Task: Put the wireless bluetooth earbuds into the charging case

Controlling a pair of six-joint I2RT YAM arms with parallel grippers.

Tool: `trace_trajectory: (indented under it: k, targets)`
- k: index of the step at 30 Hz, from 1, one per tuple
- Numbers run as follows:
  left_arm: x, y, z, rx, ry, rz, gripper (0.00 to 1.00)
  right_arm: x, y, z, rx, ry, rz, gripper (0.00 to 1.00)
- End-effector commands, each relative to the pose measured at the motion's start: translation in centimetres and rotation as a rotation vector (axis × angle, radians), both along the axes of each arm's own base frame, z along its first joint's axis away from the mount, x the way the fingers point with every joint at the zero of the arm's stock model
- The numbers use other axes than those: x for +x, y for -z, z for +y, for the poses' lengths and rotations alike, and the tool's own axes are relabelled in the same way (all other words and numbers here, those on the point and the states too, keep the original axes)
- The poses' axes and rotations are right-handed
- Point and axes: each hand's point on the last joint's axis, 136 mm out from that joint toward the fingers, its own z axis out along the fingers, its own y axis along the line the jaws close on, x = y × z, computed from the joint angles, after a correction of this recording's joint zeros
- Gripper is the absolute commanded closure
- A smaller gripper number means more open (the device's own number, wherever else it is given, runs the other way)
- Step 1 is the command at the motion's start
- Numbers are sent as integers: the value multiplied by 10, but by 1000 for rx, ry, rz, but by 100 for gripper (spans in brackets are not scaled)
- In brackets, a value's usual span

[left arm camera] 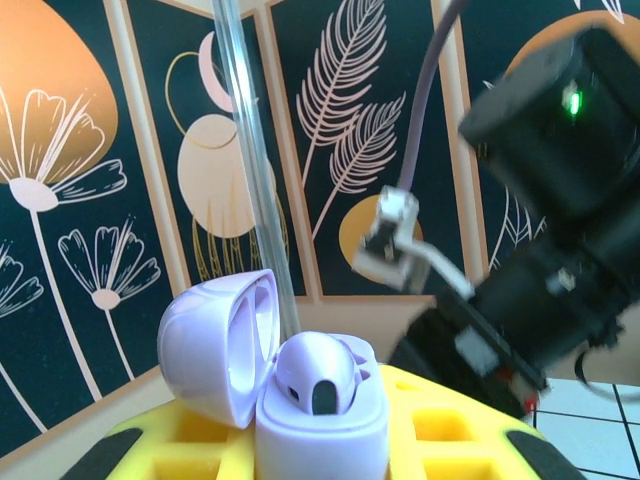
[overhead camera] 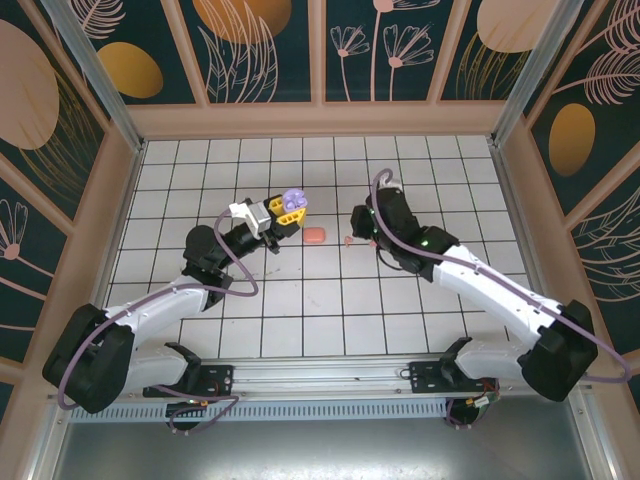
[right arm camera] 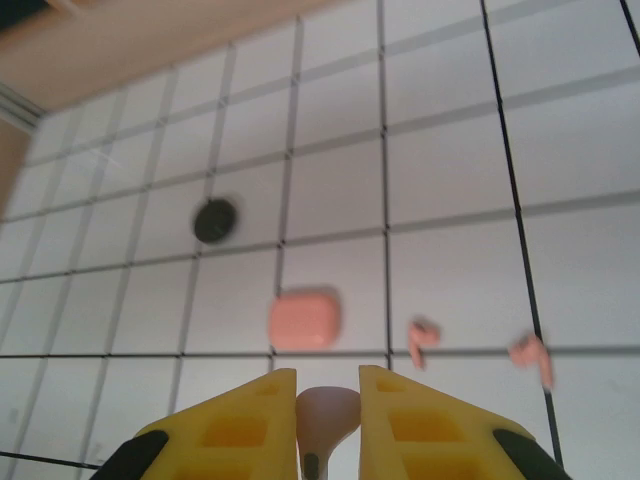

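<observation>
The left gripper (overhead camera: 283, 210), clamped on the lilac charging case (left arm camera: 320, 425), holds it lid-open just above the top view's centre, one seated earbud (left arm camera: 318, 375) showing, presumably so the right gripper (right arm camera: 328, 440), pinching a pale earbud (right arm camera: 326, 408), can seat its mate.

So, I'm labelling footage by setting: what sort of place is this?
Probably a purpose-built robot test cell: a gridded white table boxed in by floral printed panels on metal posts, with a left arm and right arm mounted on a rail at its near edge.
</observation>
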Motion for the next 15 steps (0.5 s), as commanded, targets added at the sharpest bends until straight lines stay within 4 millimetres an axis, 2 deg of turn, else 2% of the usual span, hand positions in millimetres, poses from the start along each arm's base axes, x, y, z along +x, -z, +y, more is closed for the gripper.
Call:
trace_trajectory:
  k: [1, 5, 8, 11, 15]
  targets:
    - [-9, -19, -2, -5, 30, -68, 100, 2, -67, 1, 26, -30, -155, 81]
    - [-8, -18, -5, 2, 40, -68, 100, -3, -120, 12, 63, -80, -274, 81]
    - [-6, -17, -6, 3, 45, -58, 100, -11, -150, 23, 89, -119, -347, 81]
    - [-4, -18, -7, -2, 46, -52, 100, -20, -169, 36, 106, -150, -398, 81]
    - [-2, -19, -9, -6, 47, -44, 100, -31, -181, 53, 128, -195, -439, 81]
